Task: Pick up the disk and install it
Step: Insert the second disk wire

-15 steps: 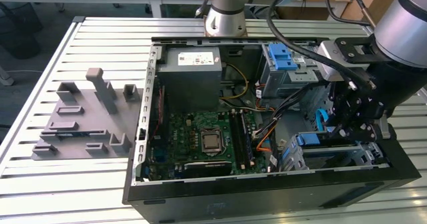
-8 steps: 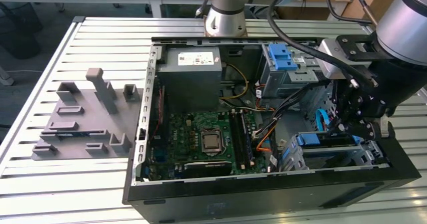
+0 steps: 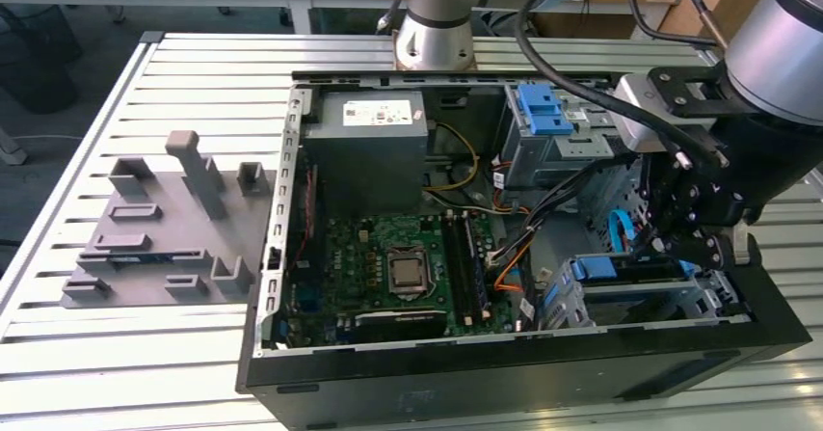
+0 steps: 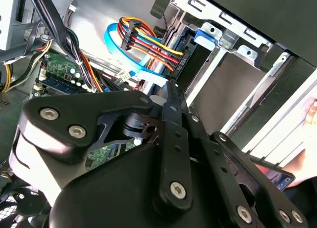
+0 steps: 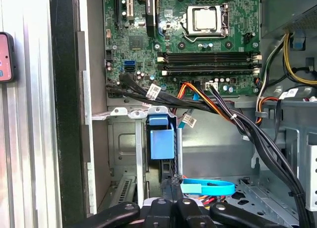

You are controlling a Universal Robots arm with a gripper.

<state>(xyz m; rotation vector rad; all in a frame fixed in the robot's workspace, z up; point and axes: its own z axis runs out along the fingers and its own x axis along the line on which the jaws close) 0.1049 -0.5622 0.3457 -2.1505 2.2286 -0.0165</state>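
The disk (image 3: 620, 270) sits in the metal drive cage (image 3: 704, 301) at the case's corner on the exterior view's right, its blue frame showing along the top. In the first wrist view the blue frame end (image 5: 161, 137) stands in the cage slot. My gripper (image 3: 701, 255) hangs right over that cage, close to the disk's far end. In the first wrist view my gripper (image 5: 173, 184) has its black fingers pressed together just short of the blue frame, with nothing seen between them. The second wrist view has the black finger links (image 4: 171, 119) in front of the cage.
The open computer case (image 3: 515, 378) lies on a slatted table (image 3: 129, 354). Orange, black and blue cables (image 5: 208, 188) run beside the cage. A second cage with a blue latch (image 3: 545, 111) is farther back. A grey fixture (image 3: 161, 224) lies at the exterior view's left. A hand (image 4: 303, 161) with a phone is by the case.
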